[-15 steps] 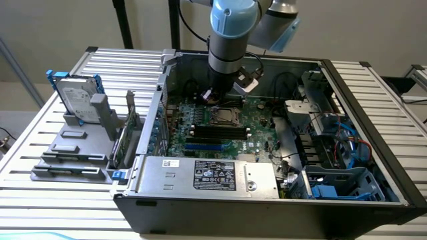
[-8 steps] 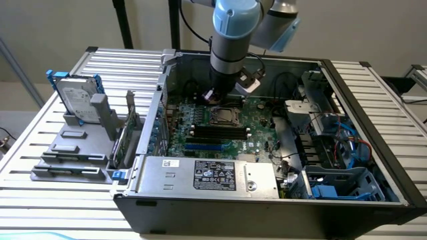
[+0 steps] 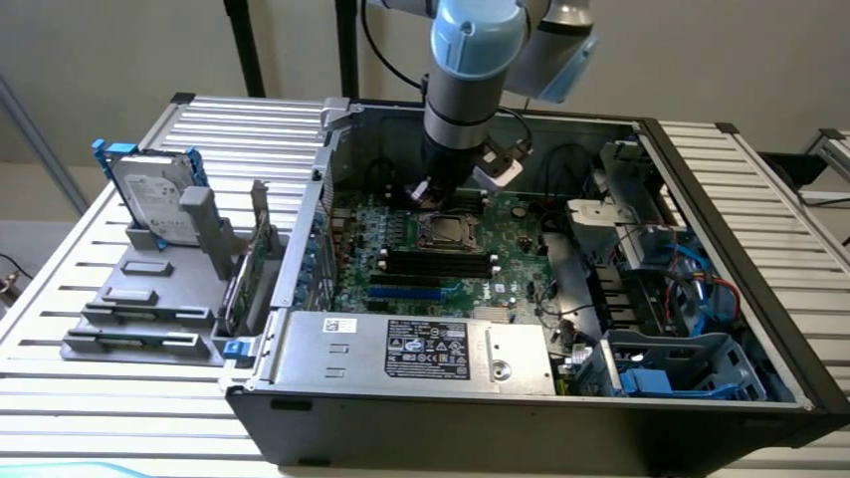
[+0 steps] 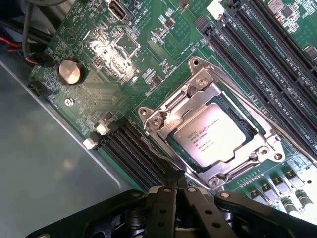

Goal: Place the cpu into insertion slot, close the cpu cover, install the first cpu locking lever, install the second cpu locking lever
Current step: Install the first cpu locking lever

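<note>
The gripper (image 4: 174, 191) has its jaws clenched together, grasping nothing, the tips meeting just at the edge of the insertion slot (image 4: 267, 148). The cpu (image 4: 214, 140) lies seated in that slot, directly beyond the jaw tips. The cpu cover (image 4: 195, 91) rests down around the chip, framing it. In the exterior view the gripper (image 3: 428, 189) stands over the green circuit board (image 3: 519, 274) inside the computer case (image 3: 531, 423).
</note>
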